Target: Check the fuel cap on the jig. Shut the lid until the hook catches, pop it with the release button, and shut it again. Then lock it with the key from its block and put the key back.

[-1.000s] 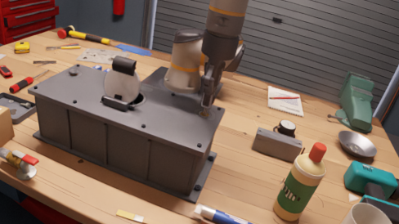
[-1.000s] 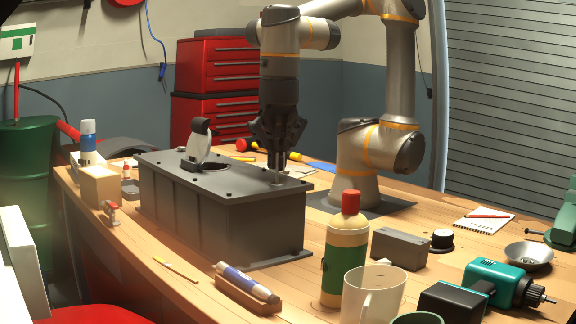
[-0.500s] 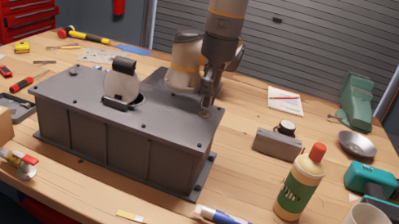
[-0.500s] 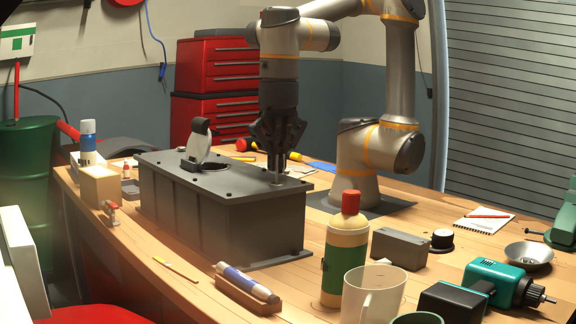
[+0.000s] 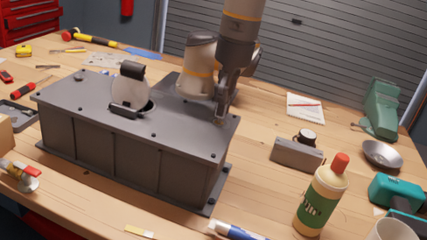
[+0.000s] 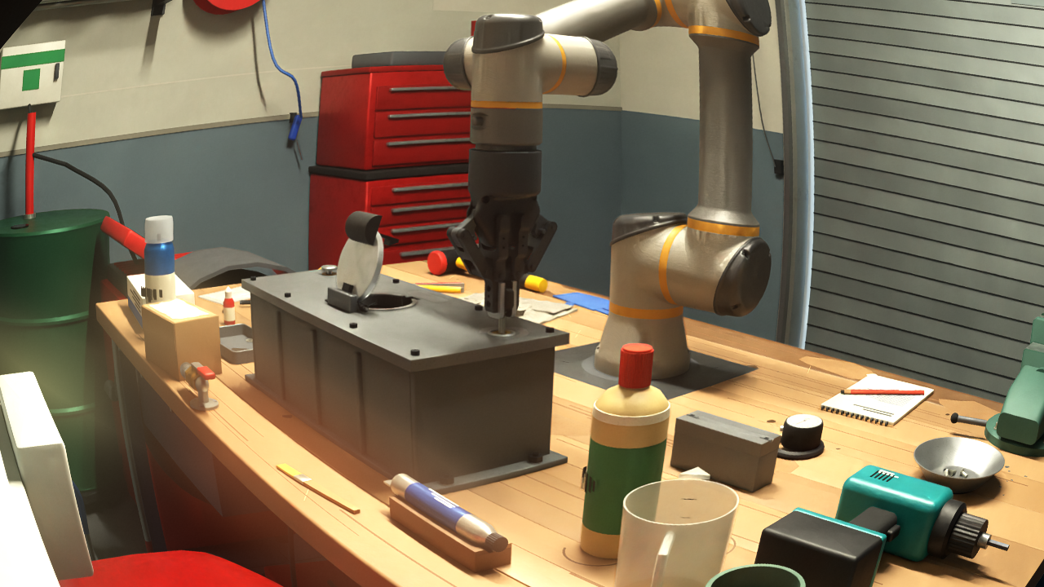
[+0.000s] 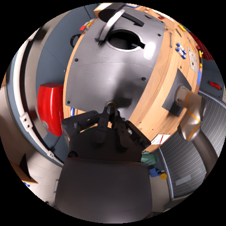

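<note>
The round grey lid [image 5: 129,90] stands raised on its hinge over the open filler hole [image 7: 125,40] in the top of the dark grey jig [image 5: 131,127]. My gripper [image 5: 218,117] points straight down at the jig's right end, closed on the key [image 6: 502,319], whose lower end sits in a small round socket [image 7: 111,103] in the jig's top. The fingers hide most of the key. The key's grey block [image 5: 296,154] lies on the bench to the right of the jig, with a black knob [image 5: 306,136] just behind it.
The jig's right edge is just beside my gripper, and my own arm base [image 5: 197,70] stands close behind it. On the bench right of the jig are a green-and-cream bottle [image 5: 321,195], a notepad [image 5: 306,107], a metal dish [image 5: 382,153] and a white mug [image 6: 675,531].
</note>
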You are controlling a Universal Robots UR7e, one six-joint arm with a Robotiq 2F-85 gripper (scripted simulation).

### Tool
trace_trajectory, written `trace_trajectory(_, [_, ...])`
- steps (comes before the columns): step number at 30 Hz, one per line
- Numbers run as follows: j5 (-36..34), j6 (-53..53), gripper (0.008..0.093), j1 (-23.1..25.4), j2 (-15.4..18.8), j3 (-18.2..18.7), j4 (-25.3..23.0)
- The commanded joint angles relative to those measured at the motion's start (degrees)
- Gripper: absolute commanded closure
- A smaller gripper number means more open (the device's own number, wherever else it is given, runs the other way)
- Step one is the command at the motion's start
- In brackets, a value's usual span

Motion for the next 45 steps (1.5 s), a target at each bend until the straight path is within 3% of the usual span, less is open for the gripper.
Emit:
trace_trajectory(1, [0.04, 0.00, 0.0934, 0.01, -0.01, -0.01, -0.05])
trace_trajectory(45, [0.04, -0.01, 0.0934, 0.00, 0.26, 0.76, -1.09])
